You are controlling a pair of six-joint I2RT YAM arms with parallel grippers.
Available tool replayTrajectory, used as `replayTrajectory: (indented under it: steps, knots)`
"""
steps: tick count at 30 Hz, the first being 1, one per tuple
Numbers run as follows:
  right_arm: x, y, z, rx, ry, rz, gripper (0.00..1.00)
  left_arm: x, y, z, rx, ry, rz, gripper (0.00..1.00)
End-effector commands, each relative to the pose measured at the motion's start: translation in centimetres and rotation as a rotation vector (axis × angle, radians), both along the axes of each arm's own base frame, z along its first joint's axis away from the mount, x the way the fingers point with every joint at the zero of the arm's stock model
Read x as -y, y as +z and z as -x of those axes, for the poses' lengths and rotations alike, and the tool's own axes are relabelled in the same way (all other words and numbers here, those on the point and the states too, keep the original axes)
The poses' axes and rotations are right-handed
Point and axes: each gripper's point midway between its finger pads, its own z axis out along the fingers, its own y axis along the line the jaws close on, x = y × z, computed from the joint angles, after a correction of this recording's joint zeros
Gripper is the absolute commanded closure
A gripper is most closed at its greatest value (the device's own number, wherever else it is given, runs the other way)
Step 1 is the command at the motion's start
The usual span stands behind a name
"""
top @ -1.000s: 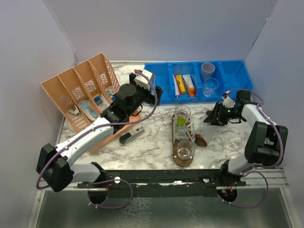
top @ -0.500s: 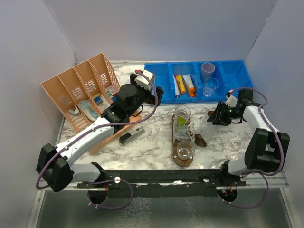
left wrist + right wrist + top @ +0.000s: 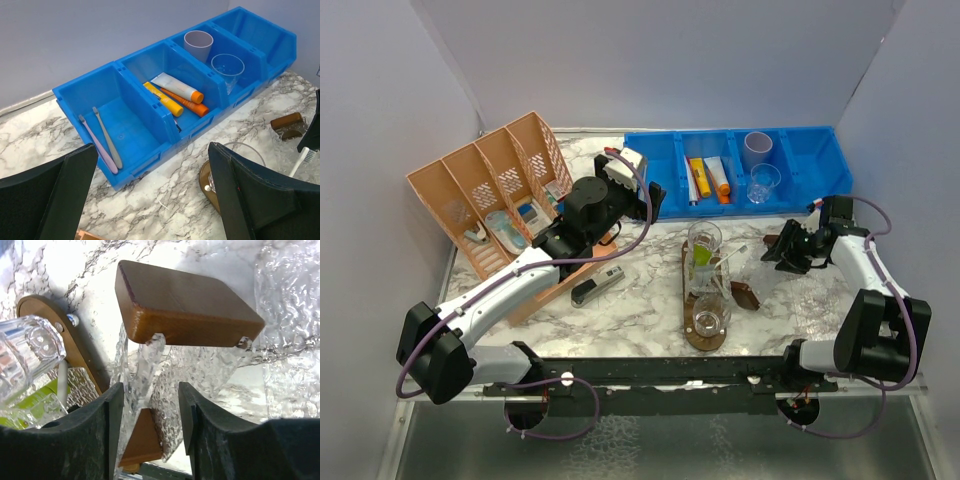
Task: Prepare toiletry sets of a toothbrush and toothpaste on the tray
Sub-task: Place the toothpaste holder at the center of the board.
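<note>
Withdrawal of the right gripper [image 3: 786, 250] to the right of the tray [image 3: 704, 344] is shown from above. A thin white toothbrush [image 3: 734, 256] is left leaning from a clear tumbler [image 3: 712, 282] on the tray, so that set seems served.

From the left wrist, the left gripper [image 3: 152, 150] is seen beyond the tray's far end, before the glossy blue bin [image 3: 80, 107], its jaws held wide and empty.

From the right wrist, the jaws are parted on nothing. A smooth wooden block [image 3: 185, 305] is seen beside the tray on the marbled worktop.
</note>
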Motion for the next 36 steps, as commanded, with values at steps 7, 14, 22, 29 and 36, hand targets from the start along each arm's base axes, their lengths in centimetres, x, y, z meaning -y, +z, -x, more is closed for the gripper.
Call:
replayTrajectory:
  steps: [7,14,22,29,36]
  knots:
    - [2.6,-1.9,1.6,-0.101,-0.195,0.122,0.6,0.2,1.6,0.6,0.023,-0.021,0.035,0.05]
    - [0.6,1.7,-1.6,0.177,-0.087,0.021,0.78,0.3,1.6,0.6,0.023,-0.022,0.035,0.05]
    - [-2.1,4.0,-2.1,0.278,0.141,-0.084,0.99,0.1,1.5,0.5,0.026,-0.013,0.027,0.05]
    - [-6.0,4.2,0.4,0.237,0.252,-0.4,0.99,0.5,1.0,0.5,0.011,-0.026,0.028,0.05]
    - [-5.8,2.4,-0.4,0.178,0.231,-0.495,0.98,0.6,1.0,0.5,0.007,-0.029,0.032,0.05]
